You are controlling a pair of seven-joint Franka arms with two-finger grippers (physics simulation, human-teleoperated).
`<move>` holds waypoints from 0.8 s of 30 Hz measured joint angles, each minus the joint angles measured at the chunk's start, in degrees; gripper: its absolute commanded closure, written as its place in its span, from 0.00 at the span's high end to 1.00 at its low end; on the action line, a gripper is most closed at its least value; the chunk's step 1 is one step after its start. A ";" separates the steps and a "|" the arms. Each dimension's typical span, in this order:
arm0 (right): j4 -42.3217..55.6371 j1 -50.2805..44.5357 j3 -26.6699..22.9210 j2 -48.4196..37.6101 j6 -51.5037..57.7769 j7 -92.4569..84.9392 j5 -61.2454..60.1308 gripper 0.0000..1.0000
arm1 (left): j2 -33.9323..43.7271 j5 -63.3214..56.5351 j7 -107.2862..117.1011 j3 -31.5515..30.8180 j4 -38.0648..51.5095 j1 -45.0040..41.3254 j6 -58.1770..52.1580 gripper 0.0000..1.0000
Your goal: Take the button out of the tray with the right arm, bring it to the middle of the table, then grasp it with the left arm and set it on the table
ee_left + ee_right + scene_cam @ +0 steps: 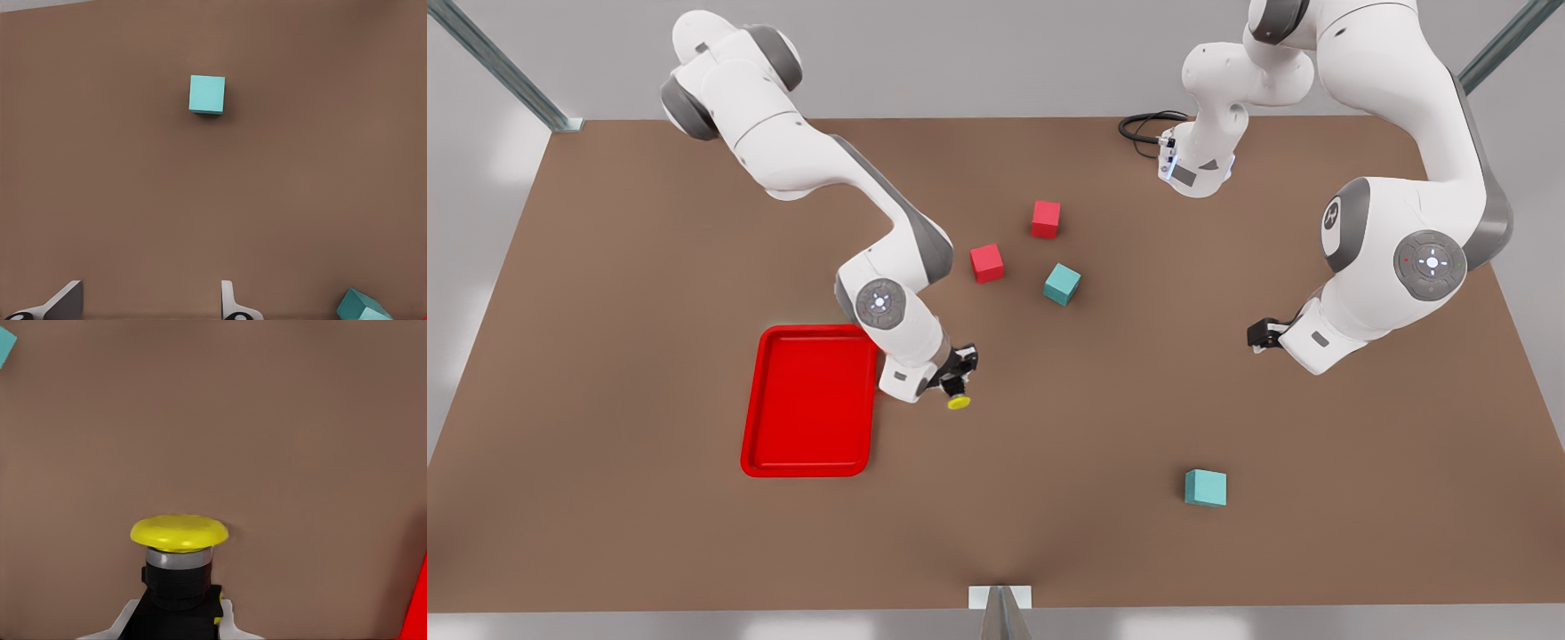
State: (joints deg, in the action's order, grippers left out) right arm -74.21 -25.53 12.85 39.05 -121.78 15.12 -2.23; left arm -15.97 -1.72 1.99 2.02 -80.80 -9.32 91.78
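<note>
a large plain matte brown tabletop (649,533) is filling the scene, with grey walls and metal posts behind it. the flat bright red rectangular tray (809,402) is lying on the front view's left, with nothing in it. the right gripper (959,373) is hanging just beside the tray's edge, on the side toward the middle of the table, and its fingers (225,620) are clenching the tiny push-button with the black boxy body and round yellow cap (179,550); the cap is pointing away from the wrist, over bare table. the left gripper (1261,334) is waiting well apart, on the front view's right, and its fingers (230,303) are standing released with nothing between them.

the transfer seems the risky part. the button is small, and the right fingers are covering much of its body, so the left gripper is finding little free surface; probably only the cap or the grey ring under it. a slightly wrong approach could knock the button out of the grip. two small red cubes (987,263) and a small teal cube (1062,284) are lying near the middle, another teal cube (1205,488) is nearer the front edge, and a low path could push them.
</note>
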 measured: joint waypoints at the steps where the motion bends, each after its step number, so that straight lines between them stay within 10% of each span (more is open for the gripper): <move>1: 4.67 -1.44 -0.35 2.78 1.31 1.22 0.01 0.41 | 0.00 0.00 0.00 0.00 0.00 0.00 0.00 1.00; 9: 25.38 -11.09 -2.51 18.48 7.60 11.79 -1.00 0.41 | -0.21 0.00 0.00 0.00 0.00 0.00 0.00 1.00; 24: 29.14 -17.76 -3.13 28.27 -2.84 28.52 -1.97 0.44 | -0.80 0.03 0.01 0.00 0.00 0.00 0.04 1.00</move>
State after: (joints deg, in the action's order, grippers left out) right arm -45.07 -43.29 9.73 67.32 -124.63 43.64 -4.20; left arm -16.77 -1.69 2.00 2.02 -80.80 -9.32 91.83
